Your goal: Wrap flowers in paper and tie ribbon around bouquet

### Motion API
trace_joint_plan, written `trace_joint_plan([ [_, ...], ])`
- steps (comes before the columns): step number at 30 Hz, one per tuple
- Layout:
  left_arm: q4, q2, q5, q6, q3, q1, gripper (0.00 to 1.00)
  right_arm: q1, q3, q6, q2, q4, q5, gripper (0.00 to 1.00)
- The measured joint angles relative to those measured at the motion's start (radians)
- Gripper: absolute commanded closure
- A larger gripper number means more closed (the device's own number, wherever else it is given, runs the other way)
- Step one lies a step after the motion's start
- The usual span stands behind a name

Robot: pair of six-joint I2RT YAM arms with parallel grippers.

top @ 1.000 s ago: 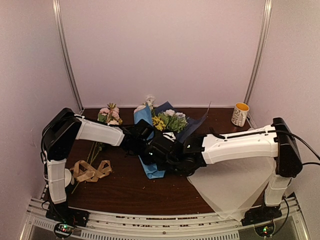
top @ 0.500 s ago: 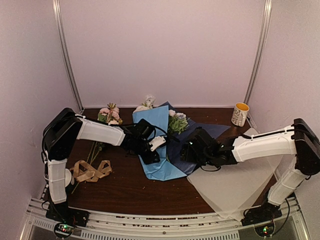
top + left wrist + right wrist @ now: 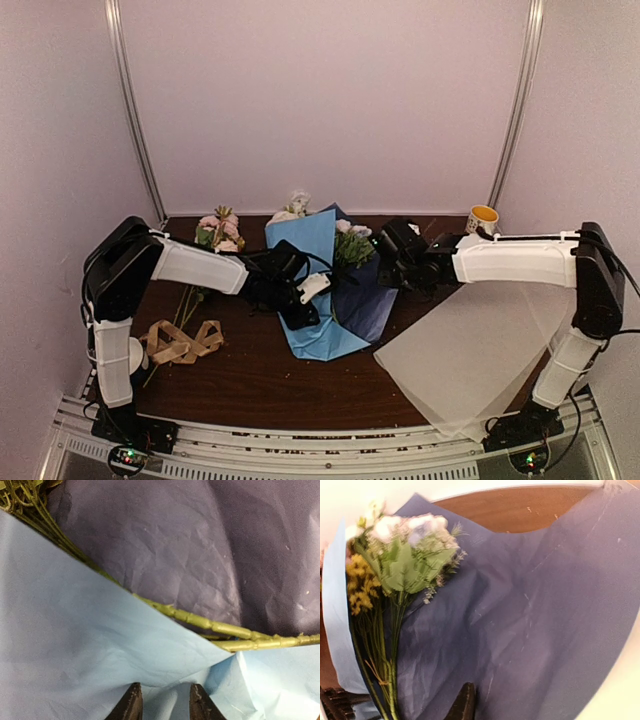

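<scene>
From where I stand the wrapping is about half done. The paper (image 3: 312, 250) lies in the middle of the table (image 3: 250, 385), its light-blue face folded over from the left while the navy face lies open to the right of centre. The flowers (image 3: 352, 247) rest on that navy side, with the white and yellow heads toward the back wall. Their stems (image 3: 220, 628) run down under the blue fold, as the left wrist view shows plainly. The left gripper (image 3: 300, 305) sits at the lower end of the fold, just left of centre, its jaws part open at the light-blue paper, and I take it to be pinning the stem end. The right gripper (image 3: 390, 255) hovers over the upper right part of the navy sheet, beside the blooms. Only one of its fingers shows in its own camera, but it is nearly closed; I cannot tell whether it has any paper. I'd say the next move is to bring the navy flap leftward across the stems, with the left gripper keeping its hold so the cone doesn't spring open. The ribbon (image 3: 182, 342) lies looped at lower left, well apart from the paper and not yet tied.
</scene>
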Motion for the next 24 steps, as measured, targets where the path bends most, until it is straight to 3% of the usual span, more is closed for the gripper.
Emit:
trace_joint_plan([
  [5,-0.003,0.001,0.002,0.0,0.003,-0.002,0.64,0.063,0.174,-0.131,0.098,-0.071,0.069,1.0],
  [9,-0.002,0.001,0.009,0.0,0.003,-0.002,0.61,0.149,0.219,-0.312,0.115,0.005,0.026,1.0],
  [16,0.067,-0.008,0.066,-0.004,-0.039,0.009,0.57,0.132,0.215,-0.419,0.124,0.224,-0.239,1.0],
  [24,0.165,-0.041,0.097,-0.003,-0.123,0.012,0.54,0.023,0.215,-0.358,0.256,0.405,-0.527,1.0],
])
